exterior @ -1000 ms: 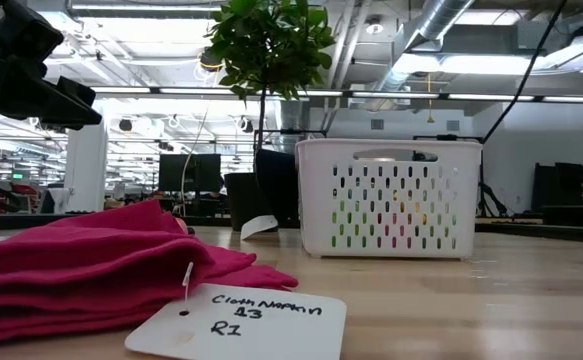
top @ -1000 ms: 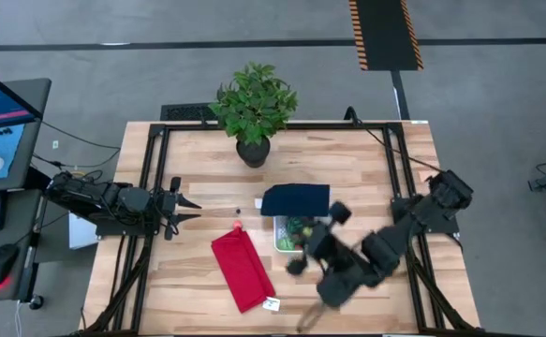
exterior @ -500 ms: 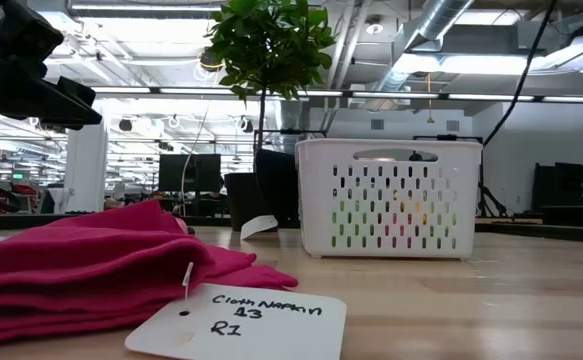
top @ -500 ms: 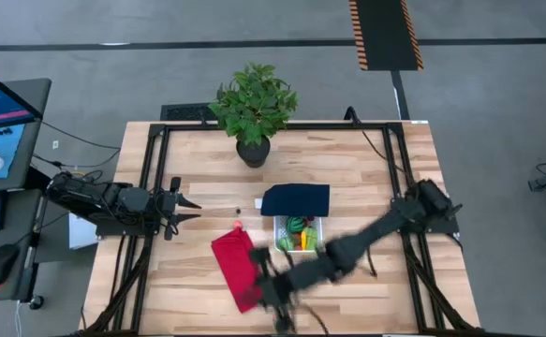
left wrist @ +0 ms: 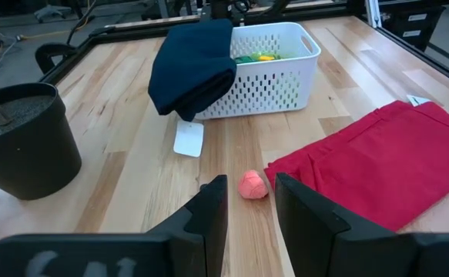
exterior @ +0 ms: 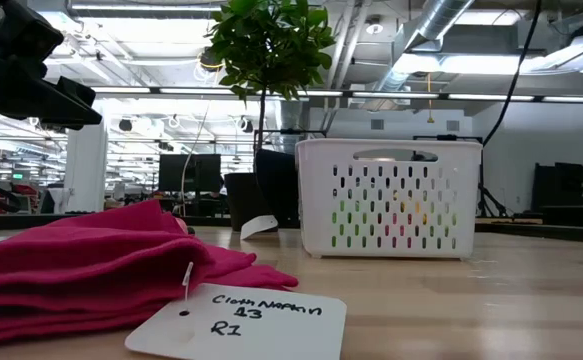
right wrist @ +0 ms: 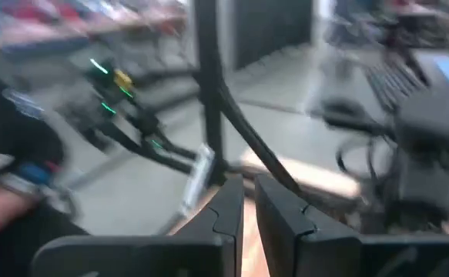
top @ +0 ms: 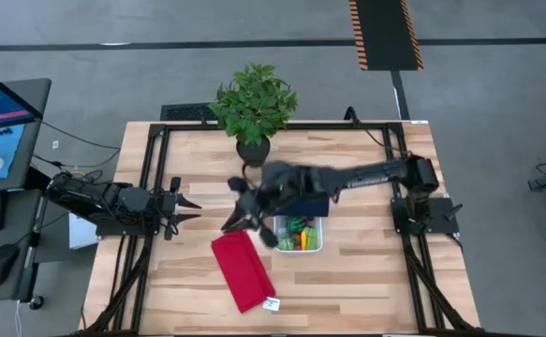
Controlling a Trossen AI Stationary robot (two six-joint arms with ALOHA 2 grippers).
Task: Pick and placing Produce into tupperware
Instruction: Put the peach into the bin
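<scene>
While the right arm is blurred mid-air, this is how the table reads.

Handling of the loose berry: the small red toy strawberry (left wrist: 252,185) looks light, rigid and smooth, so I judge it apt to roll or squirt out of a pinch. Best taken across its widest middle, fingers straddling it squarely.

Look of the loose berry: pinkish-red, rounded, lying bare on the pale wooden table (top: 366,281), close to a small dark round piece.

Where it lies: just beside the edge of the red folded cloth (top: 243,271), between that cloth and a small white tag (left wrist: 189,140), and directly ahead of the left gripper (left wrist: 250,201).

Left gripper: fingers parted with nothing between them, low at the table's left side, pointing toward the strawberry.

Right gripper (top: 244,208): stretched across over the middle of the table, near the dark pot of the leafy green plant (top: 254,105). Its own camera shows the fingertips close together with only a thin gap and nothing visible between them.

Container: the white perforated plastic basket (top: 300,233) sits near the table's centre, already holding green, orange and yellow toy pieces (top: 298,234).

Navy cover: a dark navy piece (left wrist: 193,65), limp like fabric, draped over one side of the basket.

Label card: a white handwritten card (exterior: 239,321) lies by the cloth.
</scene>
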